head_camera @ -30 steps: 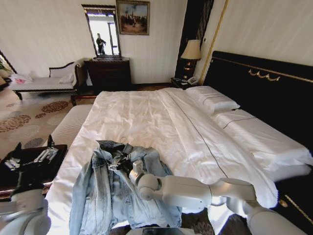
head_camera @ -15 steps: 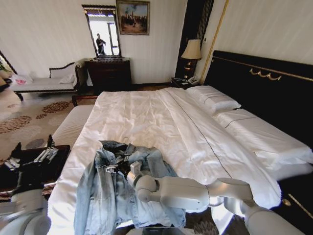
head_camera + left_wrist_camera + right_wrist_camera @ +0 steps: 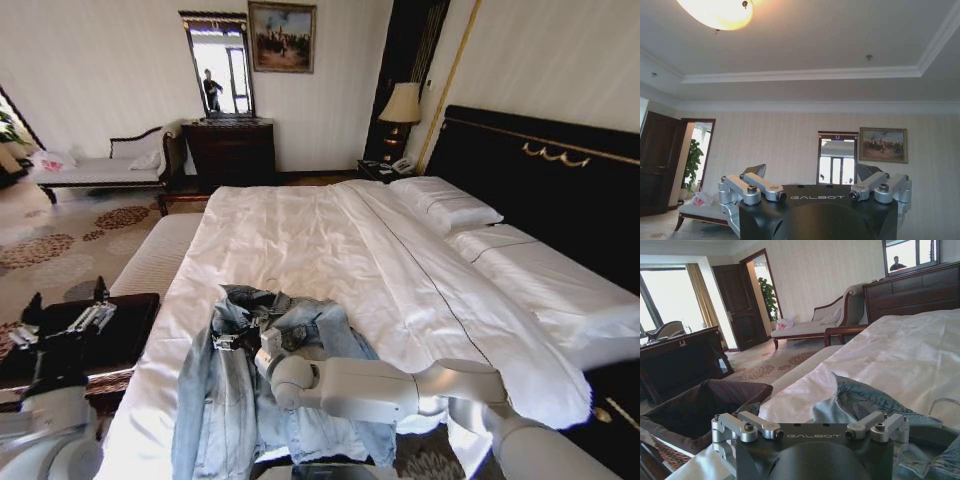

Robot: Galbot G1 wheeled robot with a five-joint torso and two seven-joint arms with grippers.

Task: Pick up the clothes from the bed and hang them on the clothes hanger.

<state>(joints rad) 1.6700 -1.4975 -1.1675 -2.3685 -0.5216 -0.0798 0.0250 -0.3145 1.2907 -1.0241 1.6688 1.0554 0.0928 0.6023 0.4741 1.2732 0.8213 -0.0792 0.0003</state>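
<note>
Head view first: the bed (image 3: 300, 240) spreads wide before me, white sheets running up to white pillows (image 3: 445, 205) against the tall black headboard (image 3: 540, 190). On the near end of that bed lies the denim jacket (image 3: 225, 400), light blue, spread open with its collar toward the bed's far side and one sleeve trailing down toward the bed's near edge. My right arm (image 3: 400, 390) reaches across from the right, its pale forearm lying over the jacket's lower right part, and my right gripper (image 3: 262, 335) sits at the jacket's collar area, touching the bunched cloth there. I cannot tell from this view how far its fingers are spread, or whether they have any cloth between them. From the right wrist, blue denim (image 3: 865, 400) lies crumpled just past the gripper's body, with the white sheet beyond it and a dark cloth-lined bin (image 3: 700, 410) beside the bed. My left gripper (image 3: 60, 330) waits low at my left, off the bed and well apart from the jacket, pointing upward; its wrist camera looks up at the ceiling, and its fingers are spread wide open.
</note>
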